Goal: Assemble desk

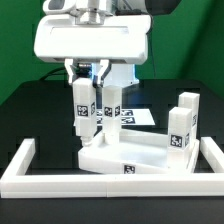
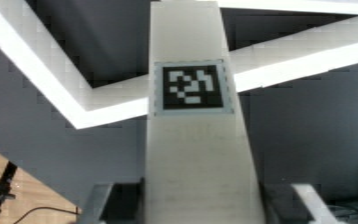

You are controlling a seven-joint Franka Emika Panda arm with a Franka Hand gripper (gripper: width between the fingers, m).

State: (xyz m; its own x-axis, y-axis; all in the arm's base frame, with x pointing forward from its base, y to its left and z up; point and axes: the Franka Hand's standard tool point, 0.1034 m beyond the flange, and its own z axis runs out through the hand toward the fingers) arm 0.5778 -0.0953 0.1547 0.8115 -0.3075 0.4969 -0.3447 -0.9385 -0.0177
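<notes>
While upright, leg (image 2: 194, 120) sits between fingers (image 2: 309, 200).

White boxy arm (image 1: 92, 40) (dark joints above); white tool (image 1: 90, 73) with dark fingertips.

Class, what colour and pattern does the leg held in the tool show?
White leg, black-and-white square tag; wrist view shows it best.

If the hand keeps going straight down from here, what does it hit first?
The hand points down, gripping a leg whose lower end sits just above the tabletop near its corner. Going straight on, the leg would probably meet the tabletop first; depth is unclear, so it may miss the edge.
</notes>
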